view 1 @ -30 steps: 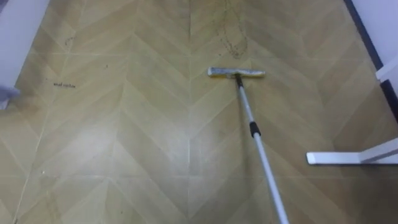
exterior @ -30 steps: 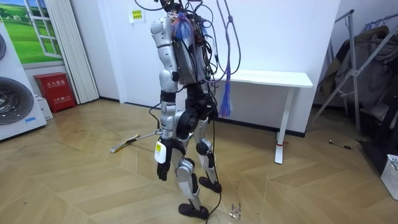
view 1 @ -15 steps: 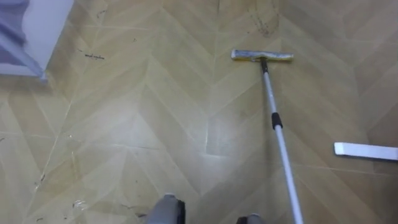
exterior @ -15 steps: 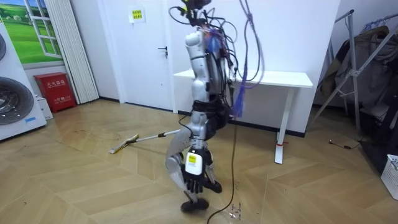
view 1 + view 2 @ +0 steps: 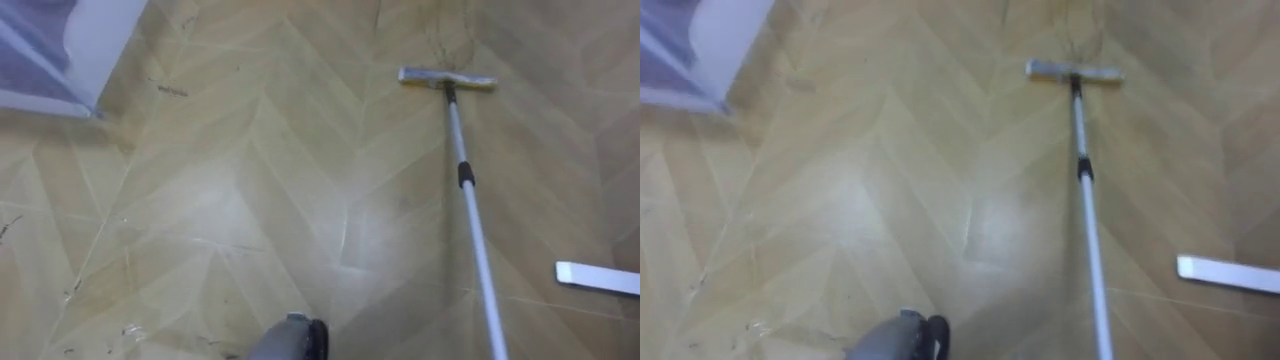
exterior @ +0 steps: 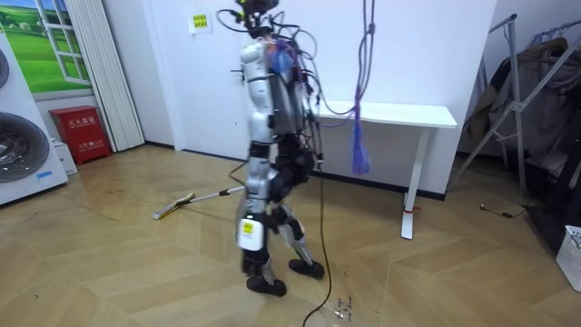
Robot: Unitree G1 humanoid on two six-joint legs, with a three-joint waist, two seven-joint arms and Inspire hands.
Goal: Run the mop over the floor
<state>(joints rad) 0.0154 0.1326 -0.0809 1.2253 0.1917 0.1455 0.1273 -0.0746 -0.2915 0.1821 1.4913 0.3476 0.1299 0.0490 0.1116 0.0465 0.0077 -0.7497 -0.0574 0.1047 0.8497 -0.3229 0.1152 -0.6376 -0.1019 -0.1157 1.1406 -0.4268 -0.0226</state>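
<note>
Judging from the floor (image 5: 250,200), mopping is underway but far from done: the mop head (image 5: 446,78) lies flat just below dark smudges (image 5: 445,42), and scuffs (image 5: 72,290) remain nearer the robot. Its pole (image 5: 470,210) runs back toward the robot's right side, where I cannot tell what grips it. The left hand (image 6: 248,238) hangs idle at the robot's side, its state unclear.

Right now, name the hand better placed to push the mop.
Right. The mop pole runs from the mop head back past the eye view's lower right, your right side; the left hand hangs low by the leg, off the pole.
</note>
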